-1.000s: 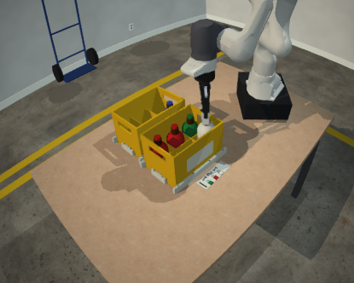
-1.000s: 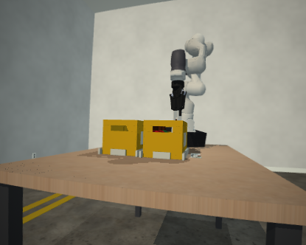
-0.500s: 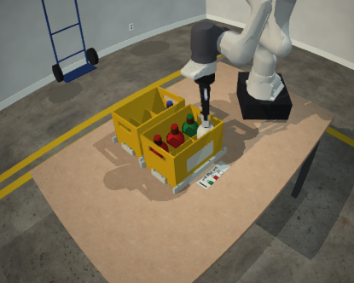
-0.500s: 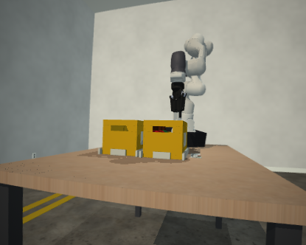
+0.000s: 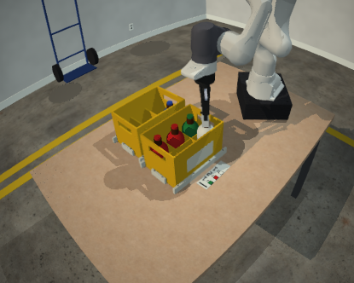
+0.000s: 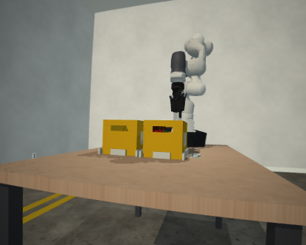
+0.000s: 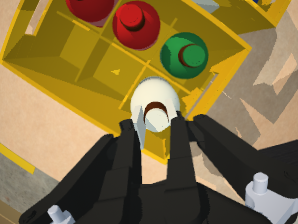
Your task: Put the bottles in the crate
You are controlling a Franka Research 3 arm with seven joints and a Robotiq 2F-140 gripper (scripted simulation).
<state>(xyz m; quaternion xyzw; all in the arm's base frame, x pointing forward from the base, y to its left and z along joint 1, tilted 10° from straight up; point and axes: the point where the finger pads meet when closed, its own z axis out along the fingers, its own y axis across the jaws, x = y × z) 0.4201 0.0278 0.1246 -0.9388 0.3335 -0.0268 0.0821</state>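
Note:
My gripper (image 5: 206,120) (image 6: 178,111) (image 7: 155,112) is shut on the neck of a white-label bottle (image 5: 204,129) (image 7: 154,103). The bottle hangs upright, still being lowered into the corner cell of the near yellow crate (image 5: 176,164) (image 6: 163,144) (image 7: 80,56). In the same crate stand a green bottle (image 5: 189,125) (image 7: 184,56) and two red bottles (image 5: 175,136) (image 5: 159,144) (image 7: 136,24). The far yellow crate (image 5: 130,121) (image 6: 120,142) holds a blue bottle (image 5: 169,103). The pick list (image 5: 214,175) lies on the table beside the near crate, with green and red marks showing.
The two crates stand side by side, touching, in the middle of the wooden table (image 5: 137,230). The robot's black base (image 5: 265,106) sits at the back right of the table. A blue hand truck (image 5: 71,43) stands on the floor by the far wall.

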